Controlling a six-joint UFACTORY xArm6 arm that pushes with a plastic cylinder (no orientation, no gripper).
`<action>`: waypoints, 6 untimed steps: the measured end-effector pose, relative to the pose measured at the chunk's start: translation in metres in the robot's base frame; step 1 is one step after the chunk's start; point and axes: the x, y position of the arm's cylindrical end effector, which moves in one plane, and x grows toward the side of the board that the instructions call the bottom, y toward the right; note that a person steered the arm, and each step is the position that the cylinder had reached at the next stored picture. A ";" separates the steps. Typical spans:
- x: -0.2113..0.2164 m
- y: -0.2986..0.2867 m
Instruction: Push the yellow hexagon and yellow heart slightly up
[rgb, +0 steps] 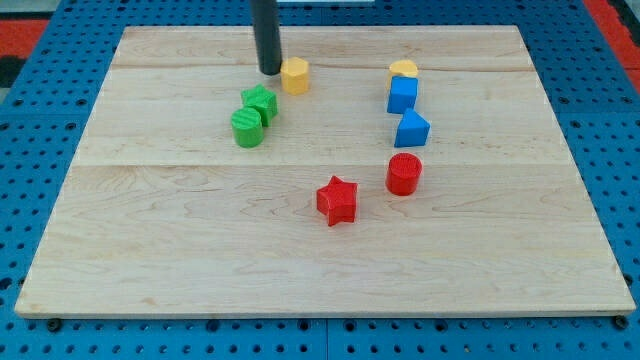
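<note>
Camera view: my tip (271, 71), a bare rod w/ no jaws, just beside yellow hexagon (295, 75); holds nothing.

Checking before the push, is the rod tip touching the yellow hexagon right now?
Cannot tell. In the camera view my tip sits right at the view's left edge of the yellow hexagon, with no clear gap or contact visible.

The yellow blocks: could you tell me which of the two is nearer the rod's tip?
The yellow hexagon, which sits just to the view's right of my tip, almost touching it. The other yellow block lies far off to the view's right, above a blue block.
</note>
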 end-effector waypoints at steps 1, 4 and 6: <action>0.020 0.011; 0.036 0.102; 0.045 0.086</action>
